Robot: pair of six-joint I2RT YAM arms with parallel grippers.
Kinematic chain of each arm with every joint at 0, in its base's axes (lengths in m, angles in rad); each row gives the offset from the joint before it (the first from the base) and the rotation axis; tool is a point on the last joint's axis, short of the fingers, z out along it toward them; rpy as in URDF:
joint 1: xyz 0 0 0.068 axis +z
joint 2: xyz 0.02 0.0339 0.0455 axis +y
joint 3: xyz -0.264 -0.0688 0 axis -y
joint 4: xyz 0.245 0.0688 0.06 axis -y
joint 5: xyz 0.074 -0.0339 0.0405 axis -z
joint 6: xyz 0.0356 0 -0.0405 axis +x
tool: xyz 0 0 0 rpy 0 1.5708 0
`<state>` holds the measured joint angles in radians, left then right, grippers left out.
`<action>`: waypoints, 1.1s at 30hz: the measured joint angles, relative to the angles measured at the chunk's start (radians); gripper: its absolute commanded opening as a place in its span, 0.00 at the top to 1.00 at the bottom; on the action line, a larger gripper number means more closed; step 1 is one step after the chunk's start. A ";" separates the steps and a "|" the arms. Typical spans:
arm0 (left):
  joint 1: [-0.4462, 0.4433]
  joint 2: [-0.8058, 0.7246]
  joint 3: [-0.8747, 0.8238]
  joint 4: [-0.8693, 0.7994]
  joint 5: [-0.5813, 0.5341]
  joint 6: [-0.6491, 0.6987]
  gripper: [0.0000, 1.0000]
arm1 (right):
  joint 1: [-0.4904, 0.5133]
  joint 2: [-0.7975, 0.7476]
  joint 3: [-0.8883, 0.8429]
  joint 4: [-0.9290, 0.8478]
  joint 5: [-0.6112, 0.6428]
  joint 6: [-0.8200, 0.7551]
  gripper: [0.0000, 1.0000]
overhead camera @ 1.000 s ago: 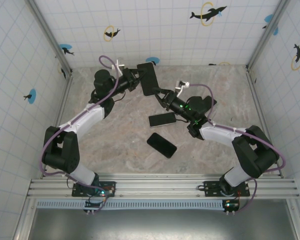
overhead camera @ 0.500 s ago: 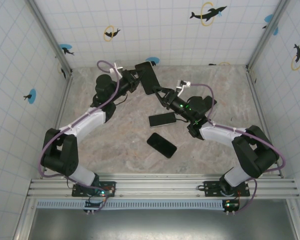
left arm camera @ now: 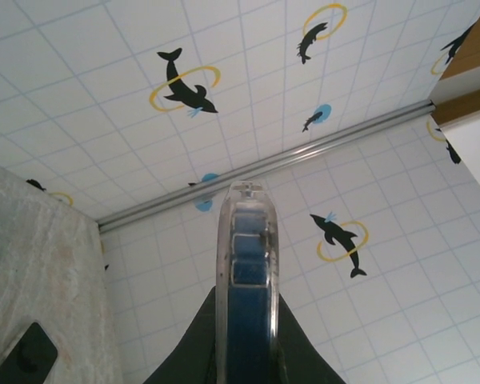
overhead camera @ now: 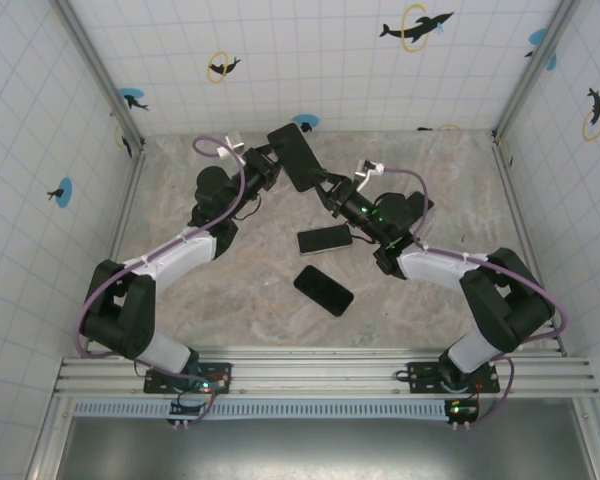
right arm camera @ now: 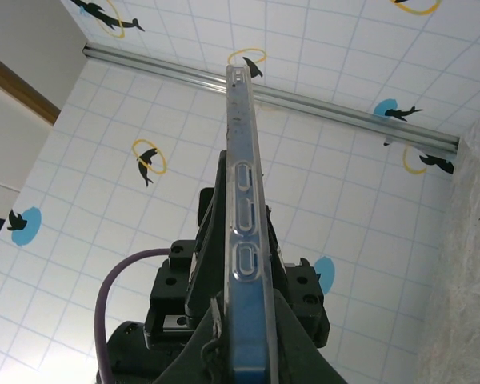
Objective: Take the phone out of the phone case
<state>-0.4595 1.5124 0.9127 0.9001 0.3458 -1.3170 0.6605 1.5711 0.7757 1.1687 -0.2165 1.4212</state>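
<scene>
Nearest the arm bases, a black handset (overhead camera: 323, 290) lies flat on the worktop (overhead camera: 230, 290), with a second dark slab (overhead camera: 325, 239) just beyond it. Both are loose and apart from the hands.

Farther back, the cased phone (overhead camera: 292, 157) is held off the worktop between both arms. The left hand (overhead camera: 272, 162) pinches it from the left and the right hand (overhead camera: 321, 186) pinches its lower right end.

In the left wrist view the clear case (left arm camera: 246, 264) stands edge-on between the dark fingers (left arm camera: 194, 346), with a blue phone body inside the rim. The right wrist view shows a different, long edge with its button covers (right arm camera: 243, 240), clamped low down, and the left arm's wrist is behind it. Whether each hand grips only the case rim or the phone as well, cannot tell.

Judged step: starting the separation; the phone looks fully seated.

- Don't have both hands squeezing across the faces, since that locks the phone in.
- One hand should anchor the case by its edge.
- The other should push the phone out or peel one corner of the rim first, then work along the side.
- Keep the pull slow and low over the worktop, because a freed phone may drop or slip.

The dolphin-tiled wall (overhead camera: 310, 60) is farthest back.
</scene>
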 measured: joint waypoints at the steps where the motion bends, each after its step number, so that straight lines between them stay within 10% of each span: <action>1: 0.000 0.000 -0.001 0.000 -0.001 0.005 0.60 | -0.001 0.002 0.000 0.005 -0.002 0.001 0.94; 7: 0.000 -0.019 0.011 -0.102 0.017 0.093 0.32 | -0.034 0.001 0.000 -0.003 -0.031 -0.029 0.98; 12: 0.046 -0.047 0.117 -0.352 0.067 0.275 0.28 | -0.114 -0.031 0.001 -0.125 -0.149 -0.178 0.98; 26: 0.086 -0.079 0.465 -1.122 0.261 1.353 0.25 | -0.247 -0.129 0.199 -0.822 -0.544 -1.004 1.00; 33: 0.066 -0.086 0.470 -1.327 0.320 1.709 0.28 | -0.193 -0.131 0.349 -1.276 -0.519 -1.512 0.97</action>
<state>-0.3935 1.4265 1.3827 -0.4271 0.6662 0.3923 0.4675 1.4403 1.1252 -0.1078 -0.7353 -0.0910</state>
